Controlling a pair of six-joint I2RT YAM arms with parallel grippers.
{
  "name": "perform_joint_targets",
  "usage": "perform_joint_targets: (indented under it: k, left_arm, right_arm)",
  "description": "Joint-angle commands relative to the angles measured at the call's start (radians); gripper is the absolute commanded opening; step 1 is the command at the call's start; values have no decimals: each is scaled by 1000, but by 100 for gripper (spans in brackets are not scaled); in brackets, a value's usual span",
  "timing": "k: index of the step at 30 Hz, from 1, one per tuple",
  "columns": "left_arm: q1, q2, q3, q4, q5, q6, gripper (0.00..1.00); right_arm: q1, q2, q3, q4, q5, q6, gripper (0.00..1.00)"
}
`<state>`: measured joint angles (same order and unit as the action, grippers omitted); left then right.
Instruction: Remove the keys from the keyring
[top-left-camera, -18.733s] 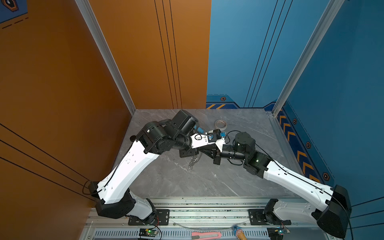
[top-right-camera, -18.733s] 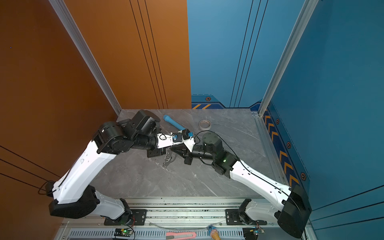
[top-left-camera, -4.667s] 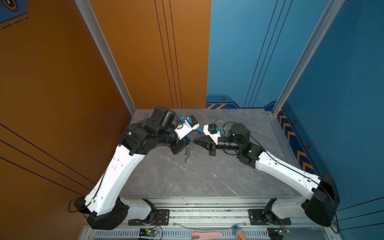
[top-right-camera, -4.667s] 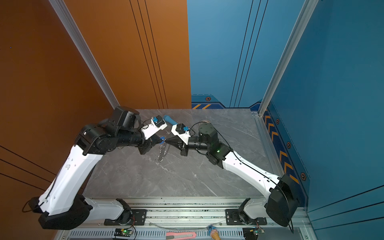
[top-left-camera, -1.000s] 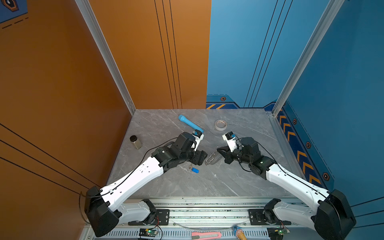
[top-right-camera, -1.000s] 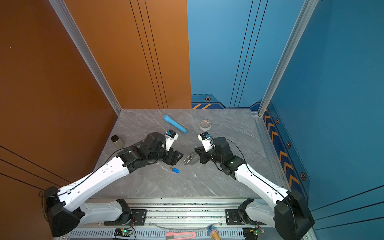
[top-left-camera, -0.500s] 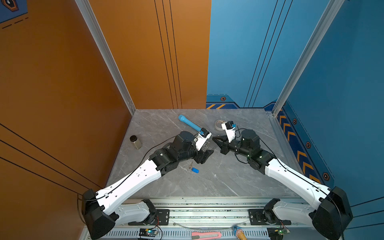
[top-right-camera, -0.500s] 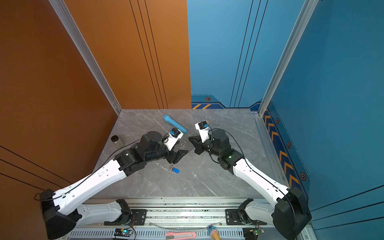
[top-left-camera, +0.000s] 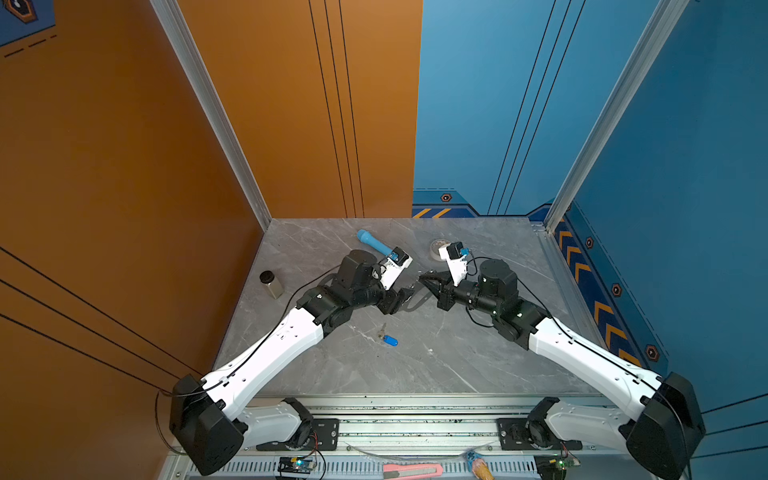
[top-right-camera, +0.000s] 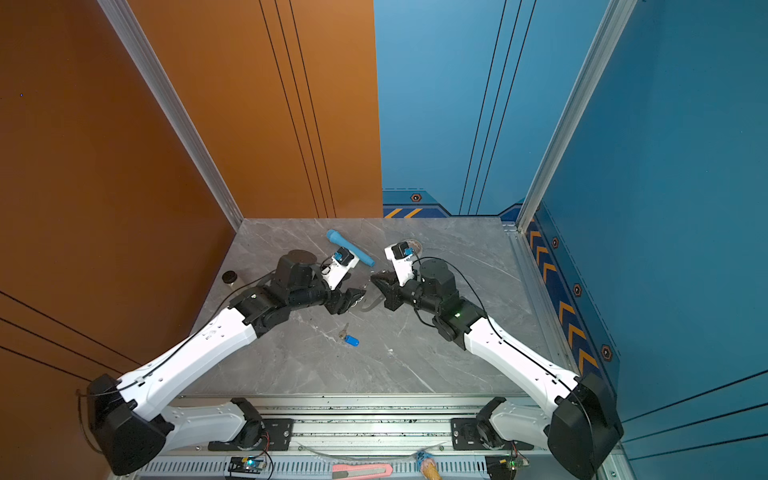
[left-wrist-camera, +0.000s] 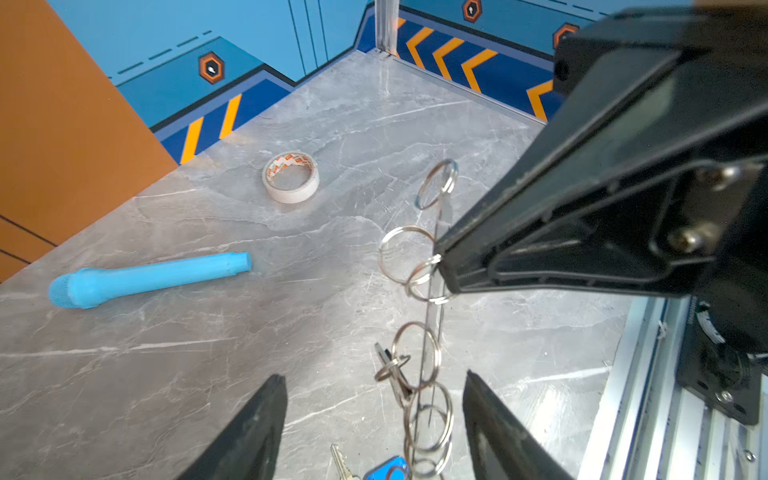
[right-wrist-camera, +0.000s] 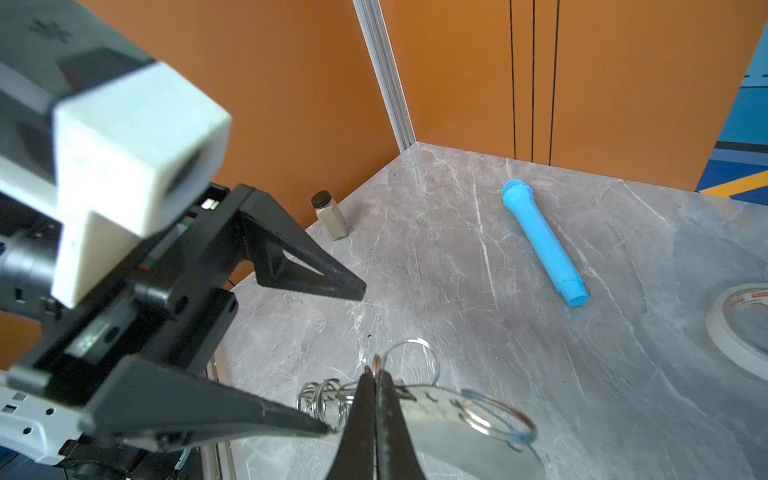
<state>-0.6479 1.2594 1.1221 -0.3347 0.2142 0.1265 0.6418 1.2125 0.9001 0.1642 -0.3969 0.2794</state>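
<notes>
Right hand was clamped shut on the keyring, held up off the counter. Left hand gaped open around a dangling key, gripping nothing. Closing off-target could've yanked the plate out of that thin edge grip.

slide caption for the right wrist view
Right hand pinches the flat silver metal keyring plate while the open left hand straddles its wire rings.

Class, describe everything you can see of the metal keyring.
The keyring is a flat silver-grey metal plate with wire rings along one edge. The right gripper, fingers shut on that edge, holds it above the table. A key hangs from one ring. The left gripper has open fingers either side of the rings.
</notes>
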Motion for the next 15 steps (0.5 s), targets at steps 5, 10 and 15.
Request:
perform_joint_targets:
  k: [5, 10, 15]
  left_arm:
    - [22, 71, 76, -31, 106, 30, 51]
    - [28, 94, 112, -39, 125, 27, 26]
    - [31, 84, 118, -60, 137, 21, 17]
  right_arm:
    - [22, -12, 43, 44, -21, 16, 0]
    - [27, -17, 44, 25, -16, 2, 0]
    - [29, -12, 49, 14, -11, -11, 0]
